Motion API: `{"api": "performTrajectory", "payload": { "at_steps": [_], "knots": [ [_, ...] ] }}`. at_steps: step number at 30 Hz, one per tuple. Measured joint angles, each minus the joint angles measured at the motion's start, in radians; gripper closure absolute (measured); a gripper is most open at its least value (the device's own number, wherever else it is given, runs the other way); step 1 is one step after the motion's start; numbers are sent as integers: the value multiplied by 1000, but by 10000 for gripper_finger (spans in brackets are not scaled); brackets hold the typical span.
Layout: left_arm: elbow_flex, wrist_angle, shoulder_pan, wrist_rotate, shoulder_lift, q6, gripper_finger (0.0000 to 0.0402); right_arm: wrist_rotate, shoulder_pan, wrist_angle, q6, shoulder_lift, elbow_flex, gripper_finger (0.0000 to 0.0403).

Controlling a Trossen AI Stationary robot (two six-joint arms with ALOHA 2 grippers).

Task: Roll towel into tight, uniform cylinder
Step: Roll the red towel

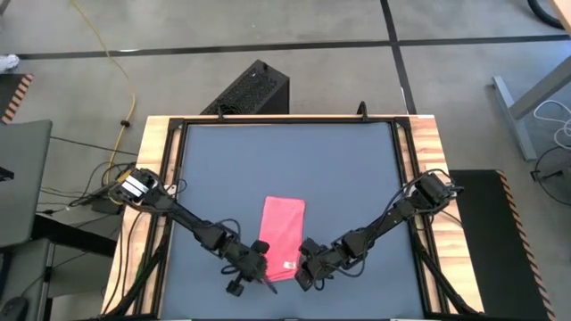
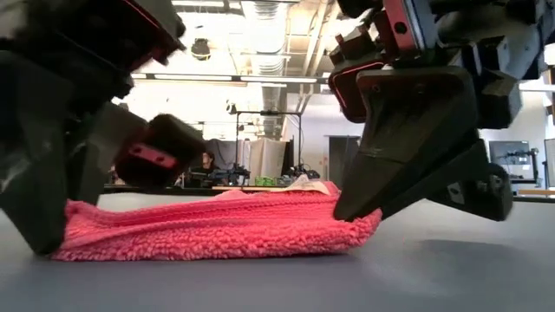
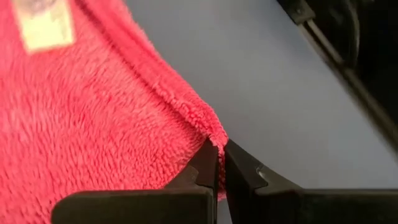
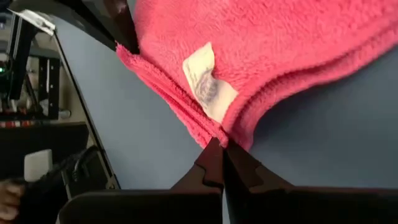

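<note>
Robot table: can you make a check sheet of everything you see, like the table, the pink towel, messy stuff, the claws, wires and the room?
Surface: dark grey tabletop in a wooden frame.
Job's things: pink towel lying folded flat, not rolled; white tag near its front edge.
Clutter: nothing seen on the tabletop.
Grippers: left gripper shut on the towel's near left corner; right gripper shut on its near right corner.
Cables: yellow cable across the floor; white cables on the right.
Surroundings: black perforated box behind the table; grey floor.
</note>
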Motion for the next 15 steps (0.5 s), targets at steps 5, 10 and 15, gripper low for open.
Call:
{"api": "performTrajectory", "payload": {
  "at_steps": [5, 10, 15],
  "knots": [
    [-46, 68, 34, 48, 0, -133, 401, 26, 19, -6, 42, 3, 0, 385],
    [-100, 149, 59, 31, -2, -213, 399, 53, 47, -15, 94, 3, 0, 385],
    [-107, 208, 61, 55, -2, -186, 374, 81, 48, -16, 107, 3, -1, 385]
  ]
}}
